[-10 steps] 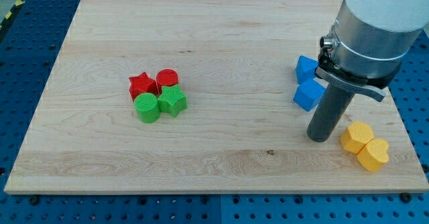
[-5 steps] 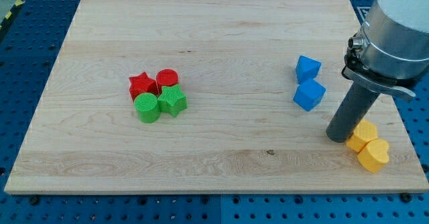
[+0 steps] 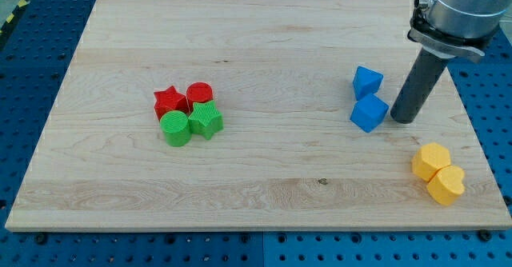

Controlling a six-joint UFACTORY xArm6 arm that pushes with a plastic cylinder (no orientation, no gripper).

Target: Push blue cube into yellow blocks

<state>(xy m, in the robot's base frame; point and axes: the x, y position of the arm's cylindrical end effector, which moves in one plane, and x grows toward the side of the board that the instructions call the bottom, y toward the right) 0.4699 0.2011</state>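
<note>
Pale wood makes up the table [image 3: 240,43], a board lying on a blue perforated surface [image 3: 32,27] that shows on all sides; at the far left corner a strip of yellow-and-black hazard tape [image 3: 14,14] is only partly in frame. No writing or brand mark can be read anywhere.

At the far right, the arm's grey housing [image 3: 460,3] is cut off by the frame's top edge, so only its lower collar and the dark rod [image 3: 418,83] show. The arm carries no claw, so there is nothing to open, close or grip. The rod's lower end, my tip [image 3: 402,121], rests on the table just right of the nearer blue block, close beside it; whether they touch is hard to make out.

Two blue blocks sit touching on the right side: a blue cube [image 3: 369,113] nearer, and a second blue block [image 3: 367,82] just behind it, its exact shape unclear. Near the right corner, well apart from the blue pair, lie two yellow blocks pressed together: a yellow hexagon-like block [image 3: 430,161] and a yellow heart-like block [image 3: 446,184] in front.

Left of centre is a tight cluster: red star [image 3: 169,101], red cylinder [image 3: 198,93], green cylinder [image 3: 175,128] and green star-shaped block [image 3: 206,120].
</note>
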